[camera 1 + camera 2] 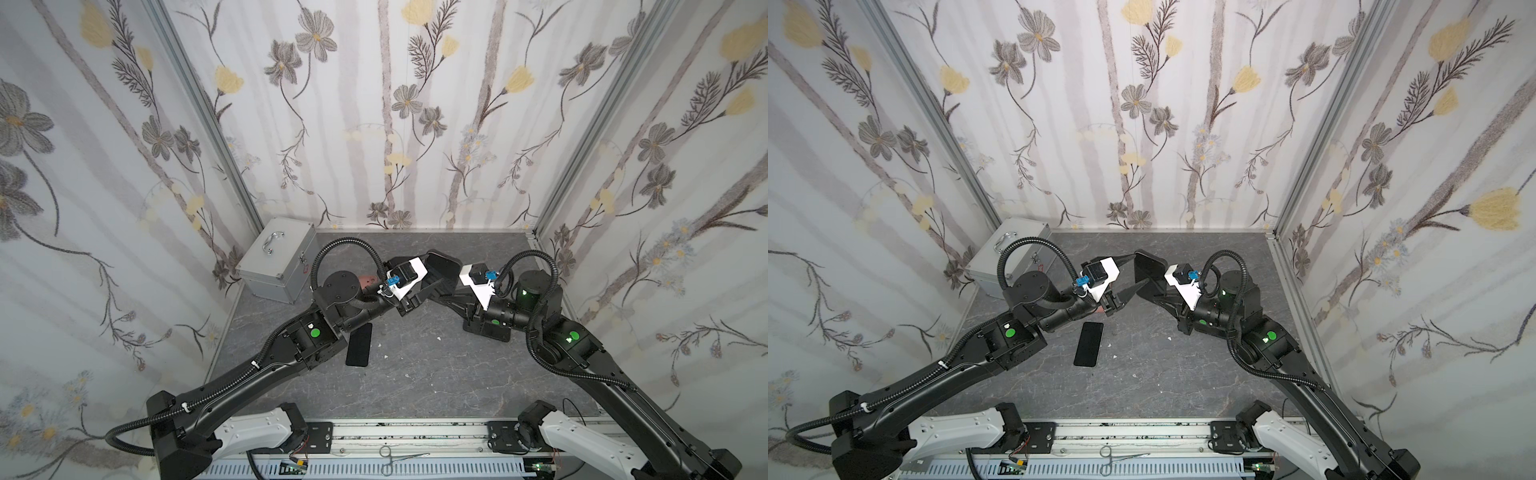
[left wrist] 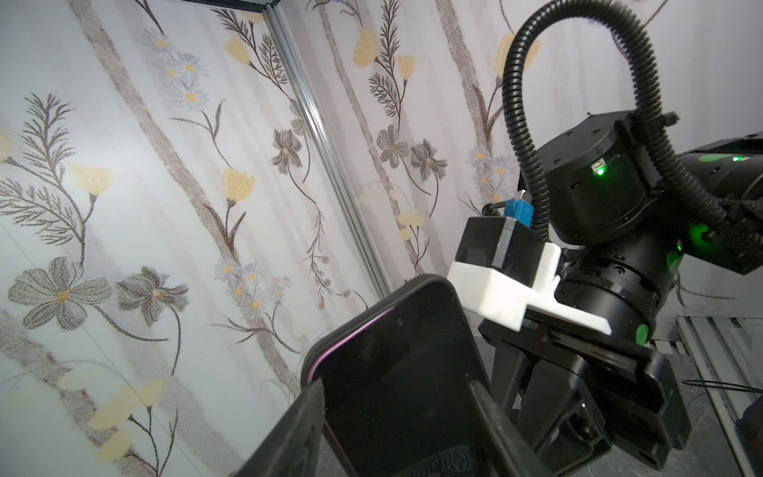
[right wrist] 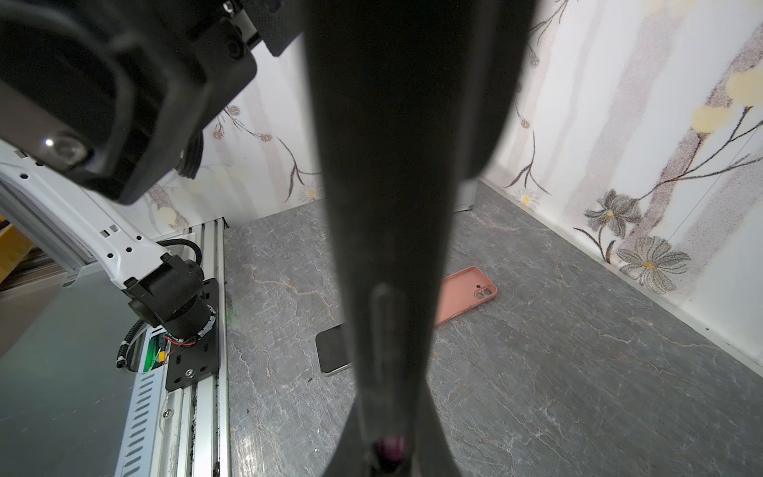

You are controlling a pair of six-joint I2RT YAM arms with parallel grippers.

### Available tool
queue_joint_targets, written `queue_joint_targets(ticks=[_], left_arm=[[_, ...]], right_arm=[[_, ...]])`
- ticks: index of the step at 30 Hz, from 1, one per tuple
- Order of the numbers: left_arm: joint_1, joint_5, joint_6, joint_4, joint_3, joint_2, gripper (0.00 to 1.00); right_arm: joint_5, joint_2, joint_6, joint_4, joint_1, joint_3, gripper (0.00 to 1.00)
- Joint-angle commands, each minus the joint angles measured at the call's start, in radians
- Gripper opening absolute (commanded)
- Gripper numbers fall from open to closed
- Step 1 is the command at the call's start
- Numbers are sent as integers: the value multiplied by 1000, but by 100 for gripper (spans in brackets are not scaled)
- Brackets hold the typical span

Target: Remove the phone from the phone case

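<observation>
A black phone case [image 2: 413,285] with the phone [image 2: 384,413] inside is held up in the air between my two arms, above the middle of the table. A thin purple line of the phone's edge shows inside the case rim. My left gripper [image 2: 396,384] straddles its width, one finger [image 2: 297,433] on each long side, closed against the edges. My right gripper [image 3: 388,396] is shut on the case's other end, seen edge-on in the right wrist view. In both top views the case [image 1: 444,266] [image 1: 1148,268] sits between left gripper [image 1: 430,270] and right gripper [image 1: 446,291].
A bare black phone [image 1: 359,345] [image 3: 332,349] lies flat on the grey table under the left arm. An empty pink case [image 3: 466,295] lies beside it. A metal box [image 1: 276,266] stands in the back left corner. Forceps [image 1: 399,457] rest on the front rail.
</observation>
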Motion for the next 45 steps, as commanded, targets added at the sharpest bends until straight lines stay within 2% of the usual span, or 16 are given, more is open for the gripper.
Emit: queue_joint_targets(ticks=[1, 25, 36, 45], left_arm=[[1, -12, 1, 21, 1, 5, 58], [0, -19, -11, 28, -2, 3, 59], [1, 3, -23, 23, 1, 35, 57], [1, 36, -52, 11, -5, 33, 59]], right_arm=[[-56, -5, -71, 29, 13, 6, 0], [-51, -9, -63, 35, 26, 6, 0], [-8, 17, -138, -32, 87, 49, 0], [31, 12, -160, -28, 126, 53, 0]])
